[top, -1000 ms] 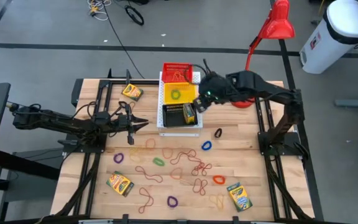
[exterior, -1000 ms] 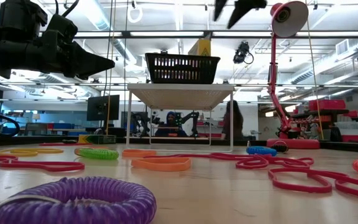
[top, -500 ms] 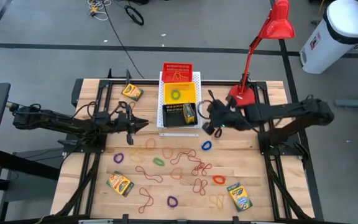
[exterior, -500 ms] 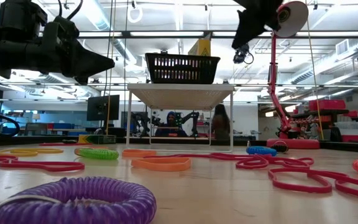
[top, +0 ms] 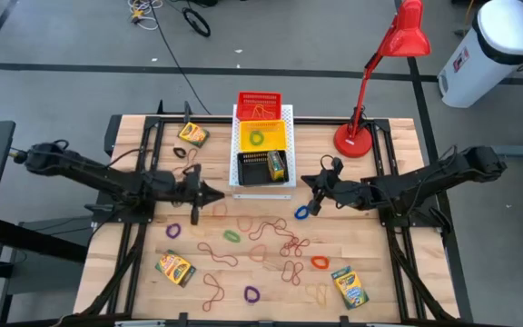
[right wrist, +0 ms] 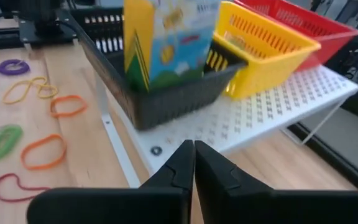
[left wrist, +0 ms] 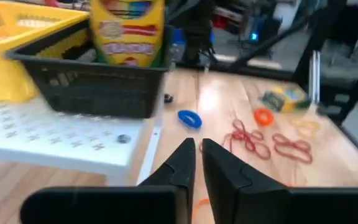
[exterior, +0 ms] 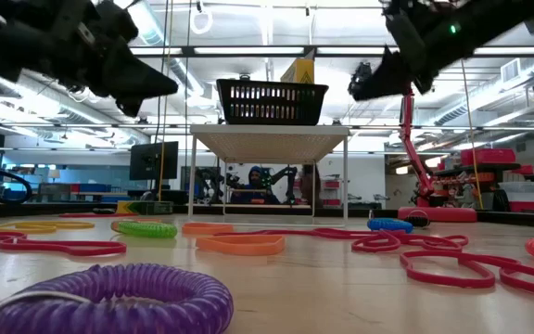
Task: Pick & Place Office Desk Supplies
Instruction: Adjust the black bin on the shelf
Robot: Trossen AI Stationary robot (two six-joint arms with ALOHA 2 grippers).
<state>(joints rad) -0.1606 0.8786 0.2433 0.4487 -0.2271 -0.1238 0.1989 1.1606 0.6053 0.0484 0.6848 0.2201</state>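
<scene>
Left jaws: the left gripper (left wrist: 194, 163) has its fingers almost together, a thin slit between the tips, nothing held.
Right jaws: the right gripper (right wrist: 193, 163) has its tips pressed together, empty.
Left gripper place: in the high view the left gripper (top: 209, 193) is above the table just left of the white board (top: 288, 113), pointing at it.
Right gripper place: the right gripper (top: 309, 186) sits right of the board, just above the blue loop (top: 301, 213).
Baskets: red basket (top: 259, 99), yellow basket (top: 261, 136) and black basket (top: 254, 167) stand in a row on the board.
Only from above: a green loop (top: 258, 138) lies in the yellow basket; crayon boxes lie at (top: 192, 135), (top: 175, 268) and (top: 350, 287); rubber bands (top: 271, 238) are strewn mid-table.
Only from the wrists: the crayon box (right wrist: 166, 37) stands upright in the black basket, leaning on its wall.
Only from the low view: both grippers hang well above the tabletop; a purple loop (exterior: 119, 295) lies nearest, an orange loop (exterior: 240, 243) beyond.
Lamp: the red lamp (top: 384, 64) stands at the far right of the table.
</scene>
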